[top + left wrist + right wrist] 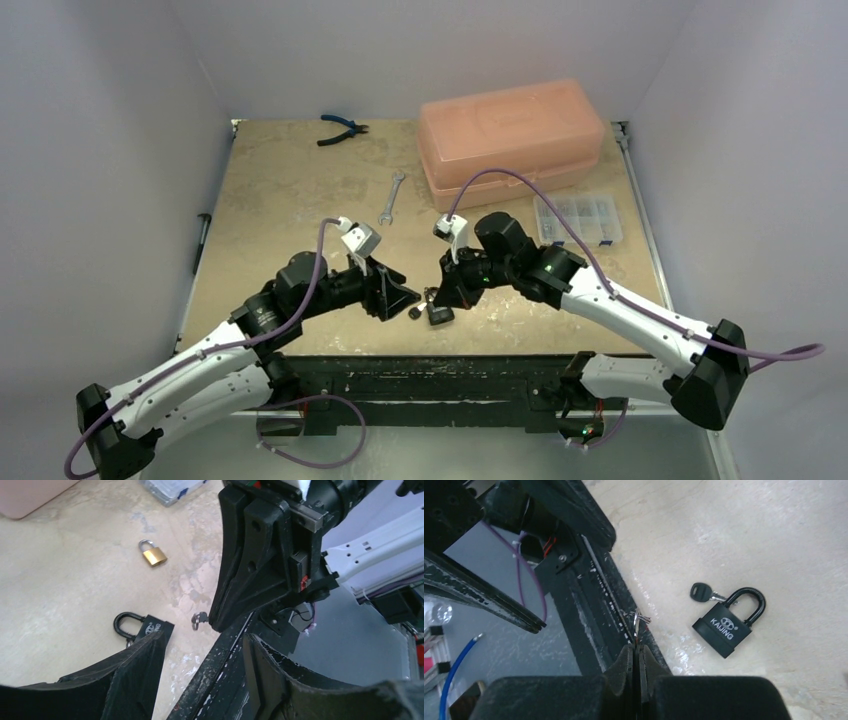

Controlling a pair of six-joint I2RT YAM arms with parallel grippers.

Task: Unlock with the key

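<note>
A black padlock point(724, 627) marked KAIJING lies flat on the table, with a black-headed key point(700, 592) lying by its shackle. It also shows in the top view point(440, 316) and the left wrist view point(147, 628). My right gripper point(638, 652) is shut on a second key point(639, 622); its ring sticks out past the fingertips, just above the table's front edge and to the left of the padlock. That key shows in the left wrist view point(199, 620). My left gripper point(200, 680) is open and empty, and its left finger point(125, 680) is well above the height of the padlock.
A small brass padlock point(152, 555) lies farther along the table. A pink toolbox point(515, 135), a clear parts box point(578, 218), a wrench point(392, 195) and pliers point(342, 128) lie at the back. The black front rail point(430, 370) runs just below both grippers.
</note>
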